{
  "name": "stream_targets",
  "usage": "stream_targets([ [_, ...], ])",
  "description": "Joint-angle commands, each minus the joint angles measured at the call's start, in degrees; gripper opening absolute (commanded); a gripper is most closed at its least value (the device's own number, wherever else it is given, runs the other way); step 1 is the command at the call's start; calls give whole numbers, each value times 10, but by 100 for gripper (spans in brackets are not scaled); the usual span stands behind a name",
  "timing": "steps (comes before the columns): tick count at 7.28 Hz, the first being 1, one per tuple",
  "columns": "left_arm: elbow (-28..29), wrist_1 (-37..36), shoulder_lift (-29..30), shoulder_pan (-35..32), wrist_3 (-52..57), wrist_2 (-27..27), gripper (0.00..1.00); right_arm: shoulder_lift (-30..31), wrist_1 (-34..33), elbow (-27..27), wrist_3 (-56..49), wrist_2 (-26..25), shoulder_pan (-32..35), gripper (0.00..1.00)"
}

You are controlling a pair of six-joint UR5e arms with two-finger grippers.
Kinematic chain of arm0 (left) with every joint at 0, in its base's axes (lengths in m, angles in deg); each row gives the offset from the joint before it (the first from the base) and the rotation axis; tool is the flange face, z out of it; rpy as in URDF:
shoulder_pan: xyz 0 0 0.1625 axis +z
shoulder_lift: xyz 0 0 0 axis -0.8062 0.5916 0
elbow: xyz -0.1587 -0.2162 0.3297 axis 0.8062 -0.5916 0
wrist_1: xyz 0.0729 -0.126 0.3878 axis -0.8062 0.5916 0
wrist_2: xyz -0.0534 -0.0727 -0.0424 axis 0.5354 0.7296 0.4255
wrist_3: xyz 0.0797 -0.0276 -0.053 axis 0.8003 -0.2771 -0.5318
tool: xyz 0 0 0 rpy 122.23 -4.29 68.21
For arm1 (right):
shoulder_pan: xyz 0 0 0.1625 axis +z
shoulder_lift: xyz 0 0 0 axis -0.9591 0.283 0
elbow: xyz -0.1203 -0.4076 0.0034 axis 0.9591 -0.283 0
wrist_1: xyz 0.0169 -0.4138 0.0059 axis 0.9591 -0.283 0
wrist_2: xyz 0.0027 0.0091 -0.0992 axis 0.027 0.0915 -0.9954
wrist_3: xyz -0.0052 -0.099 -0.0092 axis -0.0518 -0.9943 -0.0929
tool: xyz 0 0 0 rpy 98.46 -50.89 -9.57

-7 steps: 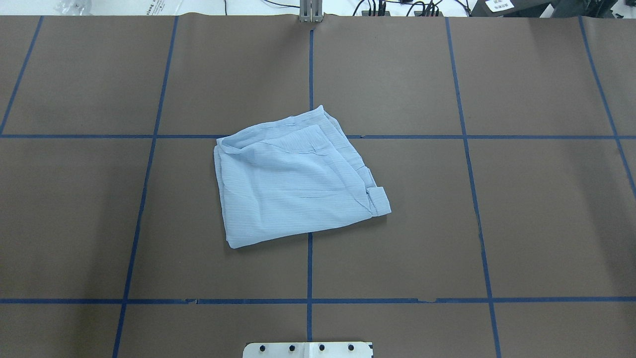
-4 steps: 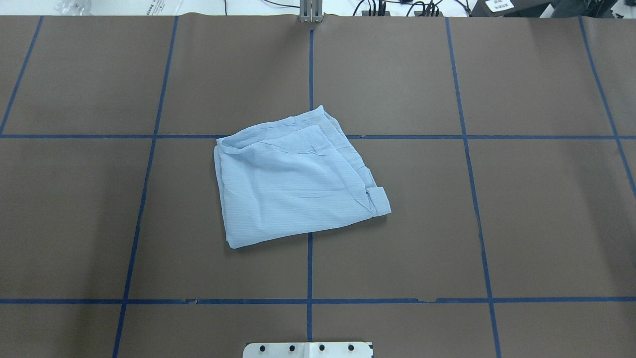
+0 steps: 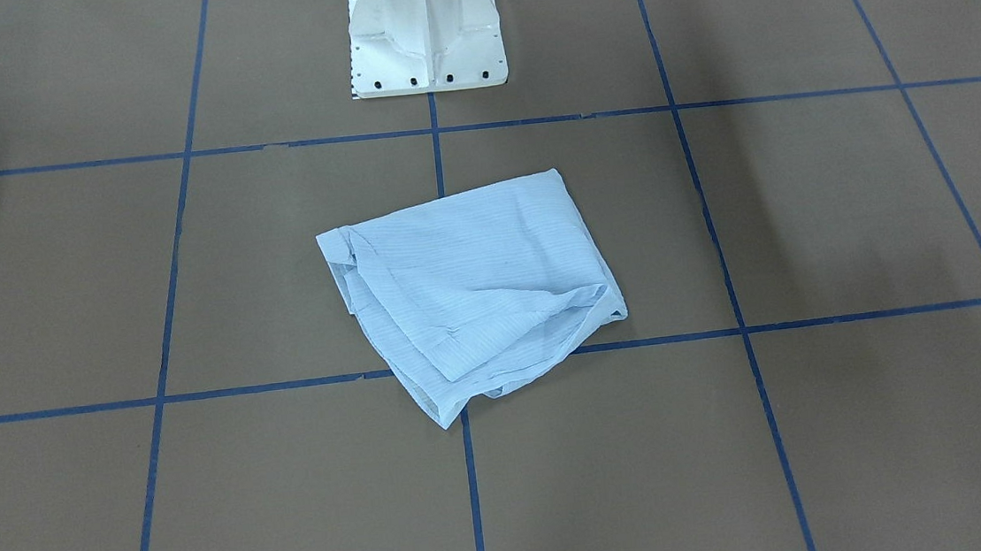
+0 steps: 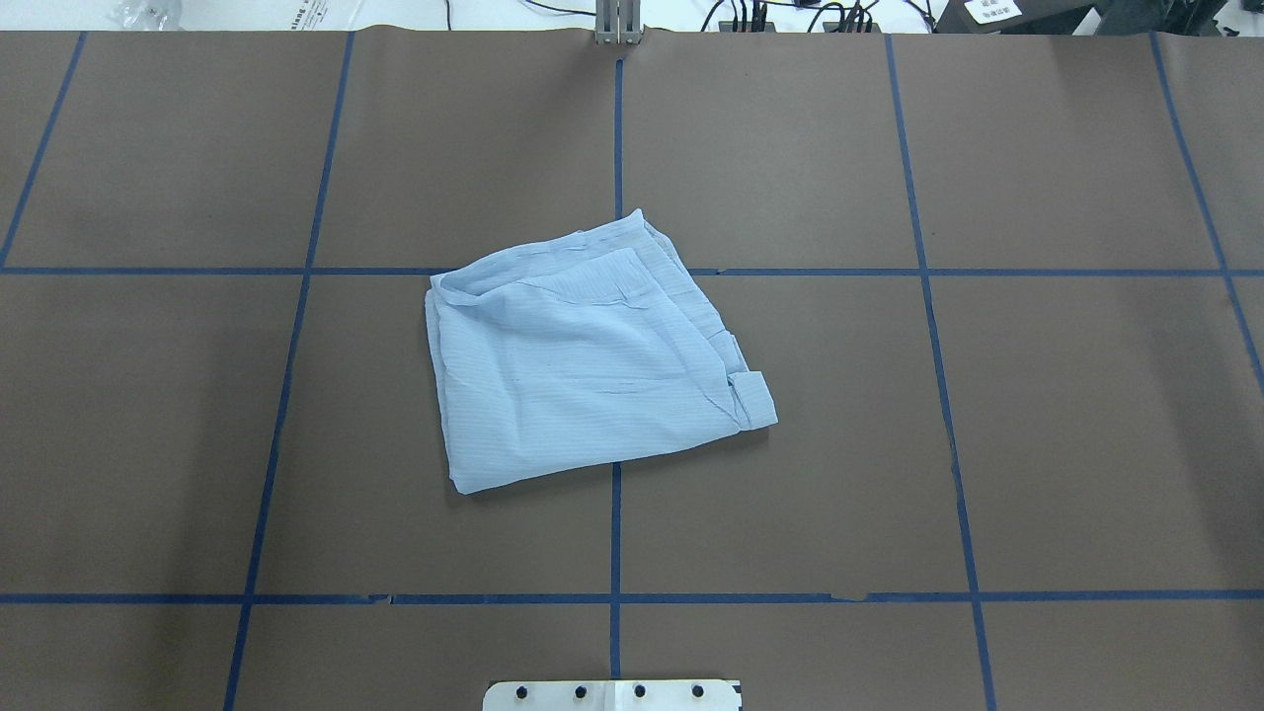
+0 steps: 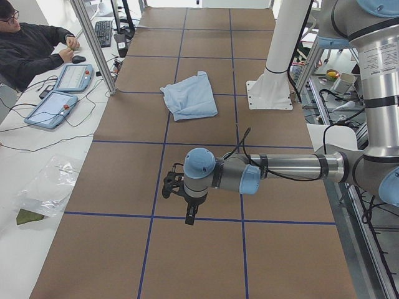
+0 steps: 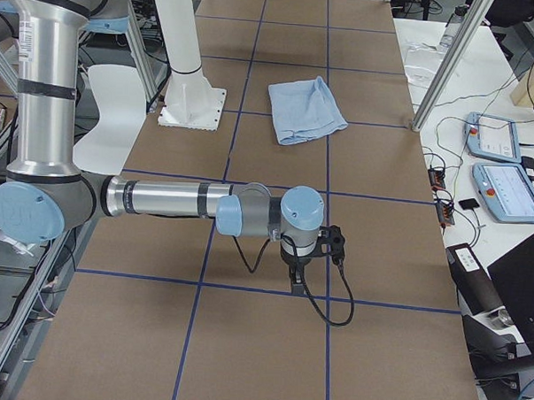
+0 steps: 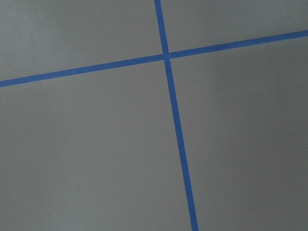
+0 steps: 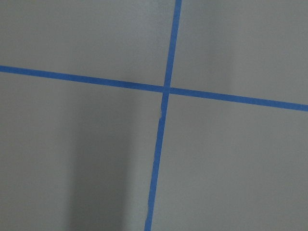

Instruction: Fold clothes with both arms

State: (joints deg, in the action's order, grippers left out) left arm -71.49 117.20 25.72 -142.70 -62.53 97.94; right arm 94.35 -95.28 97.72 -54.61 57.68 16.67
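The clothes, a light-blue striped shirt (image 4: pixel 583 365), lie folded into a rough square at the middle of the brown table (image 4: pixel 1066 444). The shirt also shows in the front-facing view (image 3: pixel 474 286) and both side views (image 5: pixel 190 96) (image 6: pixel 306 109). Nothing touches it. My left gripper (image 5: pixel 190 215) hangs over the table's left end, far from the shirt. My right gripper (image 6: pixel 296 277) hangs over the right end, equally far. Both show only in the side views, so I cannot tell whether they are open or shut. The wrist views hold only table and blue tape lines (image 7: pixel 168 55) (image 8: pixel 166 89).
The white pedestal base (image 3: pixel 424 28) stands at the robot's edge of the table. Blue tape marks a grid on the brown cover. A person (image 5: pixel 28 47) sits at a side desk with teach pendants (image 5: pixel 53 106). An aluminium post (image 5: pixel 93 43) rises at the far edge.
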Motion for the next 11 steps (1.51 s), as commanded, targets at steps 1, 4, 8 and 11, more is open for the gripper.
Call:
stream_targets([
  [1,3,0,0,0,-1,-1,100,8,13,2,6,4,-1,100],
  [4,2,0,-1,0,-1,-1,100,11,11,-4,11,5,-3,100],
  [8,2,0,-3,0,-2,-1,100,11,14,-4,9,5,-3,100],
  [11,1,0,-6,0,-2,-1,100,10,15,-1,5,5,-3,100],
])
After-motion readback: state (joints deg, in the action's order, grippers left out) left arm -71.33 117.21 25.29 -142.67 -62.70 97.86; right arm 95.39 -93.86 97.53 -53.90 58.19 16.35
